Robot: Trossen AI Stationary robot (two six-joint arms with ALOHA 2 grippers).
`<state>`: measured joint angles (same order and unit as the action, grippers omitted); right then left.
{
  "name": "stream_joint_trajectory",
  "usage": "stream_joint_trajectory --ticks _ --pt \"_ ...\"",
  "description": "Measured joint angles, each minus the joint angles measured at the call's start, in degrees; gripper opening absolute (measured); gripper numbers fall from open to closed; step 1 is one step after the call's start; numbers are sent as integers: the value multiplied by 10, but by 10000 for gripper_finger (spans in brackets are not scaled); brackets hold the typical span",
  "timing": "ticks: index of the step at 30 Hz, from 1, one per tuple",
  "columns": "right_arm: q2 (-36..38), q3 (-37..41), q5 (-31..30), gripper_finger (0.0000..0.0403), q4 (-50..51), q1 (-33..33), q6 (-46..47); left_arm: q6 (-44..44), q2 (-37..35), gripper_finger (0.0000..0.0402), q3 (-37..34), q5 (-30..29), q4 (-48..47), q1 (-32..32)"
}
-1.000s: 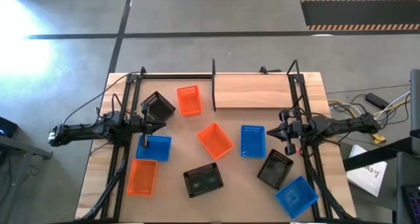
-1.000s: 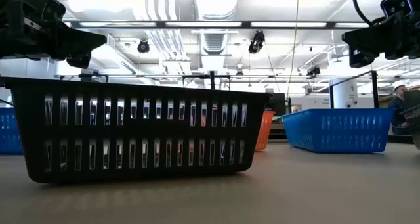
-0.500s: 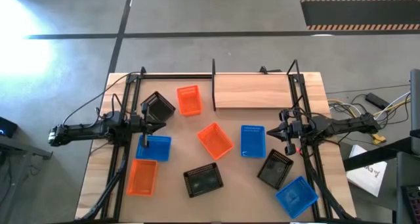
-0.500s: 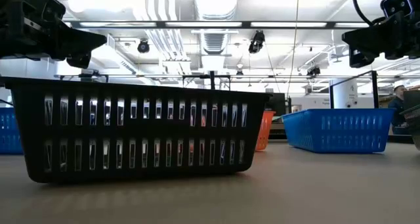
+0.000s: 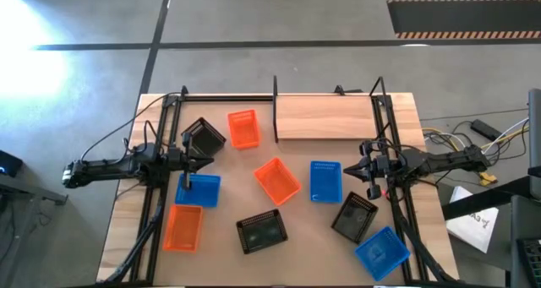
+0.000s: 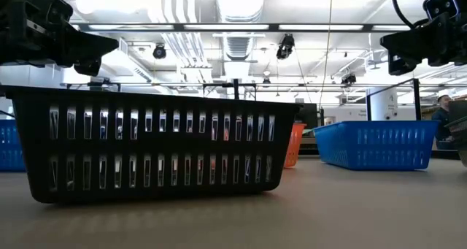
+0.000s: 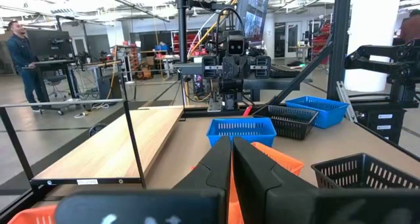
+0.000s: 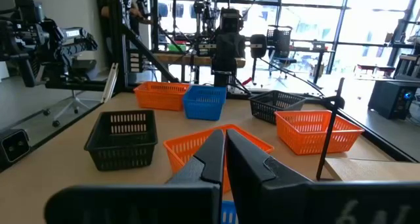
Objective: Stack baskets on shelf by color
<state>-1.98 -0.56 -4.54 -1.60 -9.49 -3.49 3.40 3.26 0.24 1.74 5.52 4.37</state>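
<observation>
While my left gripper (image 5: 197, 160) hangs with its jaws pressed shut on nothing over the table's left side, just above a blue basket (image 5: 199, 190) and beside a black basket (image 5: 203, 137), an orange basket (image 5: 183, 227) lies nearer. Toward the middle sit two orange baskets (image 5: 243, 128) (image 5: 277, 180), a black basket (image 5: 261, 232) and, at the far edge, the bare shelf (image 5: 325, 116). On the right, my right gripper (image 5: 358, 169) is likewise closed and empty beside another blue basket (image 5: 325, 181), with a black basket (image 5: 354, 216) and a blue basket (image 5: 381, 252) nearer.

Bright overhead strip lights, window glare on floor (image 5: 34, 26), sharp focus
</observation>
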Motion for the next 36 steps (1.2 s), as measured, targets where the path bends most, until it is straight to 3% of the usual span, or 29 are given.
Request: stream_joint_trajectory --ticks 17,25,31,36 --pt "0 0 0 9 0 0 -3 0 0 0 0 0 0 0" --pt "0 0 -1 9 -26 0 -96 0 0 0 0 0 0 0" --pt "0 0 -1 9 -74 0 61 0 0 0 0 0 0 0" --pt "0 0 -1 9 -115 0 43 0 0 0 0 0 0 0"
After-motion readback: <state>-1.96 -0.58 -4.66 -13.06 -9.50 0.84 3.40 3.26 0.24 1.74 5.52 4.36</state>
